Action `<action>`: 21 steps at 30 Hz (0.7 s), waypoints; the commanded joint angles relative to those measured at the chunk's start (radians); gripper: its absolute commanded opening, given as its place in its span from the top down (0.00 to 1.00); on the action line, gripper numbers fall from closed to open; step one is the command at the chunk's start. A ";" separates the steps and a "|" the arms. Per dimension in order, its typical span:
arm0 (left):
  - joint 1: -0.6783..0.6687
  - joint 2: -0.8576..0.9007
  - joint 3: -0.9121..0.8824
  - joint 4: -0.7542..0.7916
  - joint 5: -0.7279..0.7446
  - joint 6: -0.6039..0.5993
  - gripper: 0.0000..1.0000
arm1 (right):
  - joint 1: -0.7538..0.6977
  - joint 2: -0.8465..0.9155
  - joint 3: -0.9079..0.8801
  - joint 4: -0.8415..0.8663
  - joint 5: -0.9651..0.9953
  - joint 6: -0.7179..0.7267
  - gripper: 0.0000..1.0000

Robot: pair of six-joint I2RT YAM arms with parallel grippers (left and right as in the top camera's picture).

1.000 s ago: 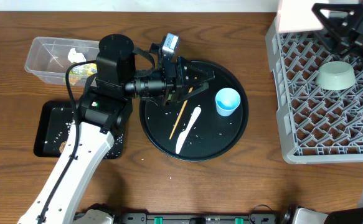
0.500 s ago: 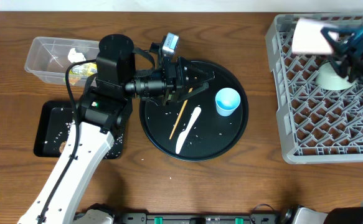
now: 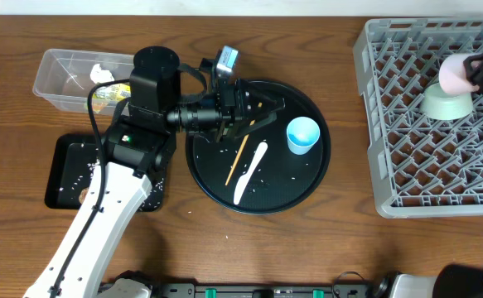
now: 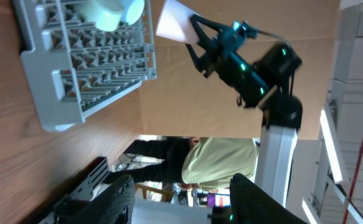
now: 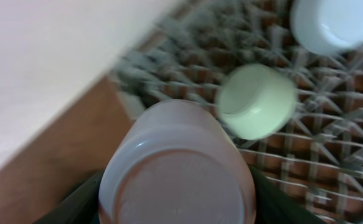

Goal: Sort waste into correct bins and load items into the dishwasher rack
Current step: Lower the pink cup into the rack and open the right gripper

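The step in hand is loading the pink-white cup (image 3: pixel 453 74) into the dishwasher rack (image 3: pixel 407 157). The right gripper (image 3: pixel 473 74) is clamped round the cup's sides and holds it over the far right part of the rack, just beyond the mint-white bowl (image 3: pixel 446 103), which sits on the lattice floor. The right wrist view shows the light-blue small bowl (image 5: pixel 330 25) in the rack too, near the mint one. The cup looks clear of the grid and is not yet set down. As I judge it, the next move calls for lowering the cup onto a free patch of lattice beside the bowls without knocking them, then letting go. The left gripper (image 3: pixel 266 110) hovers with jaws apart and nothing between them over the far left of the round black tray (image 3: pixel 307 189), where the blue cup (image 3: pixel 302 135), white plastic spoon (image 3: pixel 249 174) and wooden chopstick (image 3: pixel 238 160) wait to be loaded.
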 commanded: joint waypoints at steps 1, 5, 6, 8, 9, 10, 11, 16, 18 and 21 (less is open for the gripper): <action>0.005 0.005 0.003 -0.032 0.013 0.067 0.49 | 0.017 0.071 0.009 -0.024 0.185 -0.028 0.50; 0.005 0.012 0.003 -0.056 0.013 0.084 0.49 | 0.015 0.107 0.009 -0.059 0.283 -0.017 0.49; 0.005 0.014 0.003 -0.056 0.013 0.084 0.49 | 0.013 0.108 0.009 -0.065 0.298 -0.010 0.49; 0.005 0.016 0.003 -0.056 0.013 0.088 0.49 | 0.013 0.107 0.009 -0.079 0.356 0.002 0.49; 0.005 0.016 0.003 -0.056 0.013 0.091 0.49 | 0.011 0.107 0.009 -0.089 0.402 0.024 0.48; 0.005 0.016 0.003 -0.056 0.013 0.092 0.49 | 0.008 0.108 0.008 -0.096 0.430 0.045 0.47; 0.005 0.016 0.003 -0.056 0.014 0.092 0.49 | 0.001 0.112 0.008 -0.098 0.439 0.056 0.47; 0.004 0.016 0.003 -0.060 0.014 0.091 0.49 | -0.049 0.124 0.008 -0.121 0.461 0.095 0.47; 0.004 0.016 0.003 -0.060 0.014 0.092 0.49 | -0.074 0.128 0.008 -0.121 0.473 0.101 0.46; 0.004 0.016 0.003 -0.087 0.014 0.106 0.49 | -0.124 0.130 0.008 -0.114 0.472 0.103 0.46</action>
